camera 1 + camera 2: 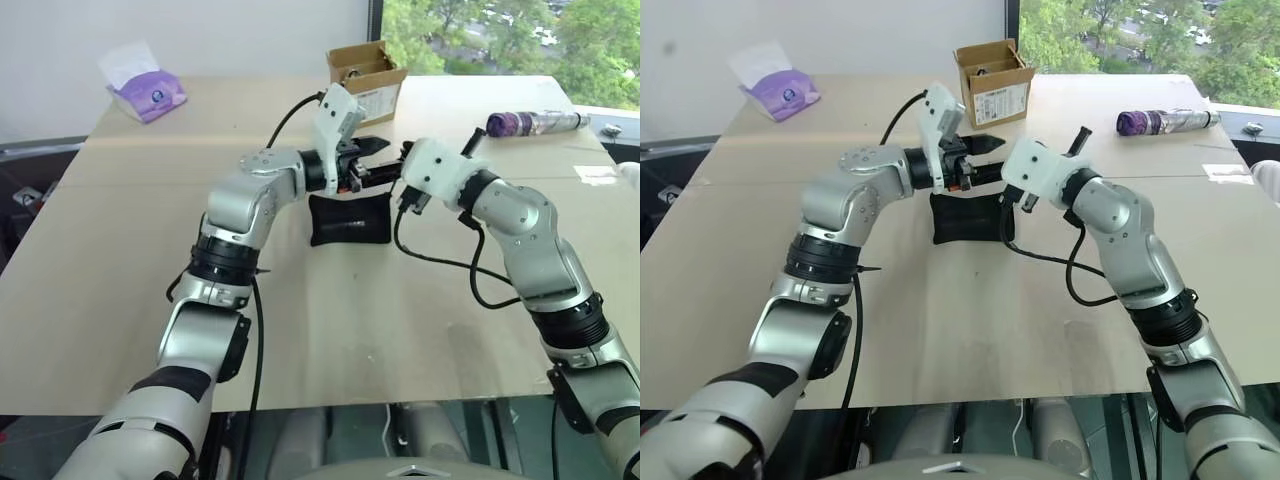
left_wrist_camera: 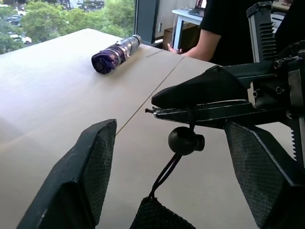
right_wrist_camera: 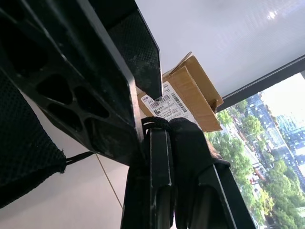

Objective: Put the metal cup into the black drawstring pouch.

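The black drawstring pouch is seen hanging above the middle of the light wooden table, below the two grippers, which meet over it. The right gripper is closed flat on the pouch's thin black cord, just above the round cord stopper; the pouch is suspended from that cord. The left gripper is held with its fingers spread wide on either side of the cord and stopper, nothing being gripped between them. The metal cup cannot be made out, so its place cannot be told. An open cardboard box is seen behind the grippers at the far edge, a purple tissue pack at the far left corner, and a purple-and-silver tube at the far right. A person in a black shirt is seen beyond the table.
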